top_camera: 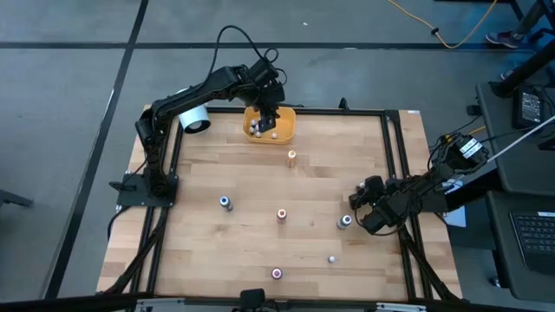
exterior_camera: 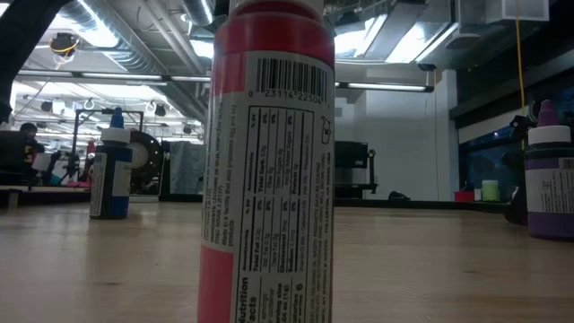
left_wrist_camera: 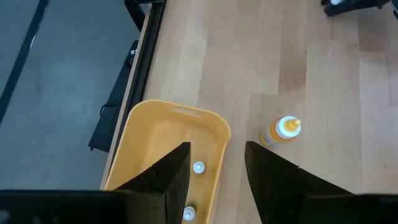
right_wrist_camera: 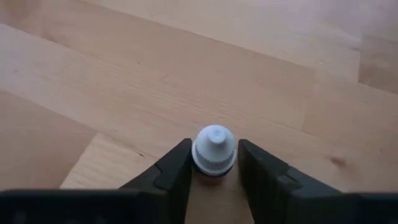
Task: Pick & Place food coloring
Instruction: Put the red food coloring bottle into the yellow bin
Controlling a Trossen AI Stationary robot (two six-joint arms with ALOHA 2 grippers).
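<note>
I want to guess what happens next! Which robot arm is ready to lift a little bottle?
The right one. The right gripper has its fingers on both sides of a white-capped bottle. The left gripper hangs open over the yellow bin, holding nothing.

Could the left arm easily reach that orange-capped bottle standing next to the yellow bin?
Probably yes. The left gripper hangs open over the yellow bin, and the orange-capped bottle stands just beside it on bare wood, with nothing between them.

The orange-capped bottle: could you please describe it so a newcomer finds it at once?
Find the yellow bin at the table's far edge, under the left gripper. The orange-capped bottle stands alone just in front of it, the only bottle with an orange cap and body.
</note>
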